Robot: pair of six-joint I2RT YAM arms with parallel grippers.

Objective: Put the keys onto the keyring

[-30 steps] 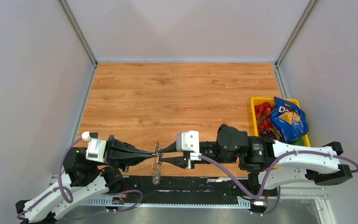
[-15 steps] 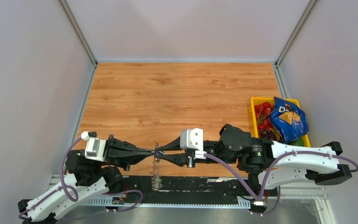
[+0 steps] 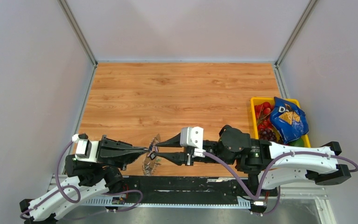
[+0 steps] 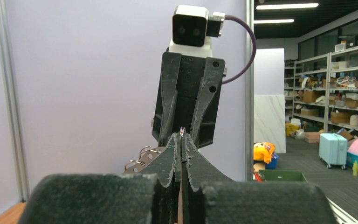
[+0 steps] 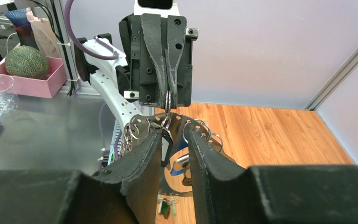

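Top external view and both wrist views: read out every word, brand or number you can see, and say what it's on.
Blue snack bag in the yellow bin: a logo, too small to read.
Cartons on the background shelves, left wrist view: any print is too blurred to read.
Right wrist view: no text visible.
Nothing can be quoted.

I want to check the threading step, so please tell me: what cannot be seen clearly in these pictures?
Top view: the keyring is too small to show what hangs on it.
Left wrist view: the left hand hides what it pinches behind its own shut fingers.
Right wrist view: the right hand: its fingers cover part of the keys, so whether it grips one is unclear.
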